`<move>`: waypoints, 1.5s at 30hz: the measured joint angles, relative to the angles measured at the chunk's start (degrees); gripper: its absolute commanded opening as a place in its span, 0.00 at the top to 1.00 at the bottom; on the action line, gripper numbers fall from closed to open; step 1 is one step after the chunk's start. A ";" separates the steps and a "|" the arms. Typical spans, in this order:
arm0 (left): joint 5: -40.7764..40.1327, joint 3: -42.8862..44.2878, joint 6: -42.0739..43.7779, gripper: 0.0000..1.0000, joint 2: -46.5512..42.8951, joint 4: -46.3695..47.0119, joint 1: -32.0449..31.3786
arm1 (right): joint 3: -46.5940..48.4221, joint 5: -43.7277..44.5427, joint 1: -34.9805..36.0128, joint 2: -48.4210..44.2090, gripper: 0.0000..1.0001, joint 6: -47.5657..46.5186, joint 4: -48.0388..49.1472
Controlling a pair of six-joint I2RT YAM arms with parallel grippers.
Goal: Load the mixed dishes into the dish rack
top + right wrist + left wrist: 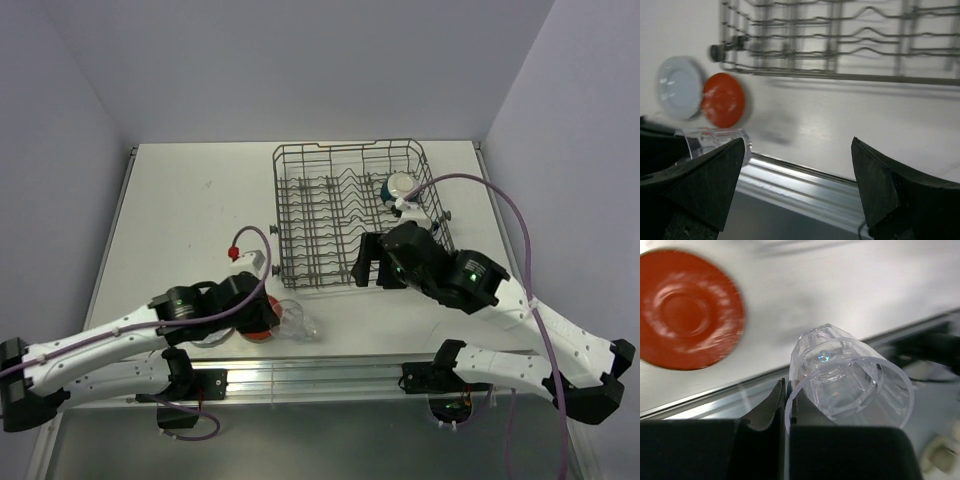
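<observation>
Tumbler [850, 380] clamped by its rim in the left claw [788, 399], beside the red plate [687, 310]. Right claw [796, 150] spread wide, empty, near the dish rack [345, 147].

White table [180, 210] carries dish rack [350, 215] far right, red-orange plate [723, 100] & pale blue-grey plate [679, 87] side-by-side near front edge.

The left arm [90, 352] and right arm [565, 345] are built alike, with white links joined by bulky black housings on black bases. A mauve right cable [520, 232] loops off one. A like-coloured left cable [262, 231] follows the other, beside a small red cap [234, 252]. A green light [467, 268] glows on the right wrist. The right tool [797, 150] has matte black, wedge-shaped fingers [710, 180]. The left tool [788, 395] is black too.
</observation>
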 measured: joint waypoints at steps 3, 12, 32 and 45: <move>1.84 3.04 0.35 1.00 -5.73 0.94 0.00 | -6.08 -8.09 -0.52 -5.29 0.06 0.07 6.58; 8.22 6.69 0.46 1.00 -13.62 10.93 -0.04 | -17.77 -33.24 -1.86 -17.68 0.06 3.80 28.57; 23.52 8.63 -1.79 1.00 -11.37 29.35 3.41 | -24.17 -53.29 -2.23 -18.97 0.06 13.70 60.67; 27.43 8.68 -3.28 1.00 -11.06 32.68 6.23 | -27.96 -57.59 -2.19 -19.12 1.00 17.66 71.28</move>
